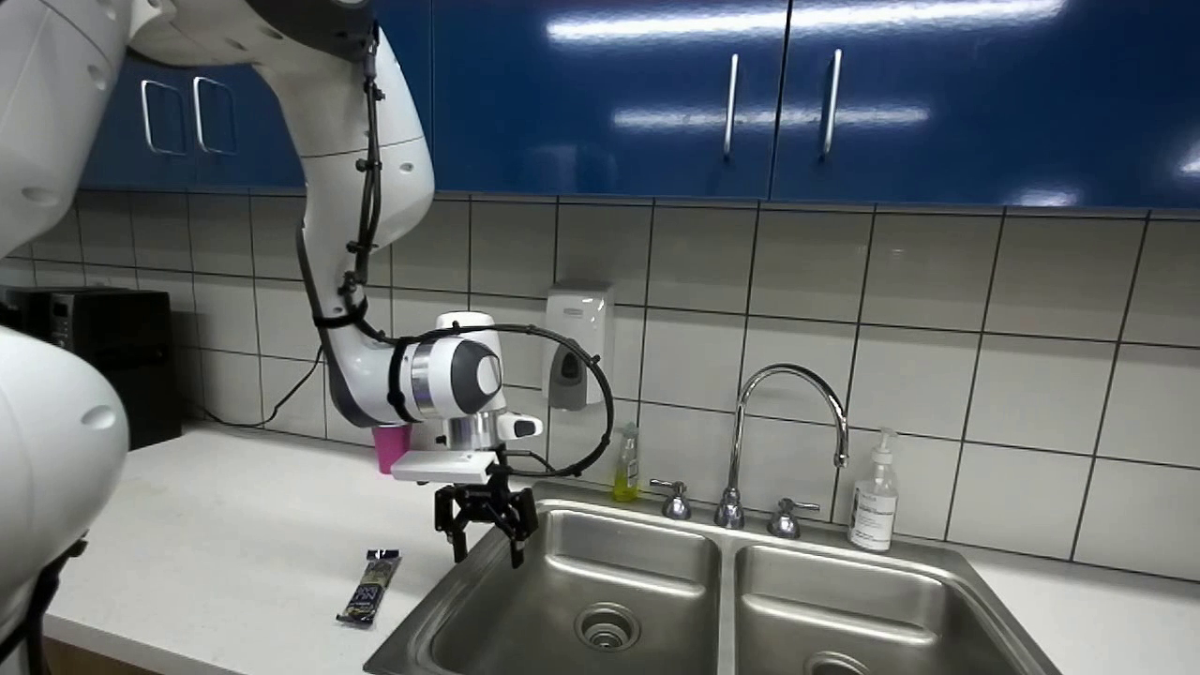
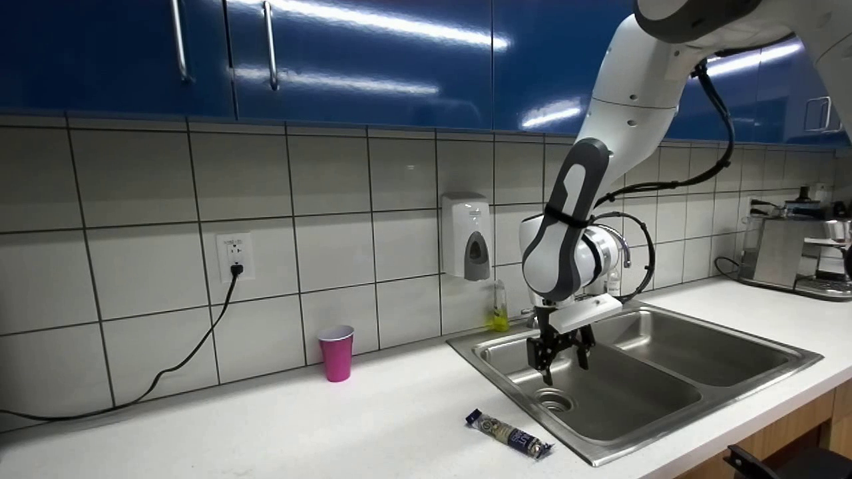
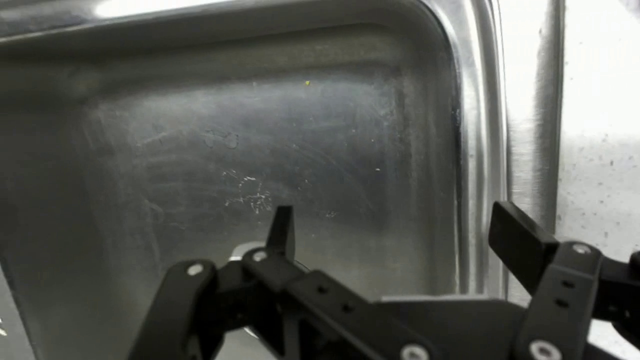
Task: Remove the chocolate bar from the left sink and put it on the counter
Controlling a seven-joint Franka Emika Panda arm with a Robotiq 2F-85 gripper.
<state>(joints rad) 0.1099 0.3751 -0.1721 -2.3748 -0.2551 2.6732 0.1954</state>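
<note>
The chocolate bar, a slim dark wrapped bar, lies flat on the off-white counter [image 1: 234,534] beside the sink's rim. The bar [image 1: 369,588] shows in both exterior views [image 2: 509,434]; it is out of the wrist view. The left sink [image 1: 637,553] is a steel basin with a drain, and no bar shows in it; it also shows in an exterior view [image 2: 619,399] and the wrist view [image 3: 300,150]. My gripper [image 1: 488,557] is open and empty, fingers pointing down, above the left sink's counter-side edge [image 2: 566,372]. In the wrist view, its fingers [image 3: 392,215] stand wide apart.
A pink cup [image 2: 337,356] stands on the counter near the tiled wall. A tall faucet [image 1: 736,450], a yellow soap bottle [image 1: 626,469] and a white pump bottle [image 1: 874,506] stand behind the basins. A soap dispenser [image 2: 466,236] hangs on the wall. The right-hand basin [image 1: 844,586] adjoins.
</note>
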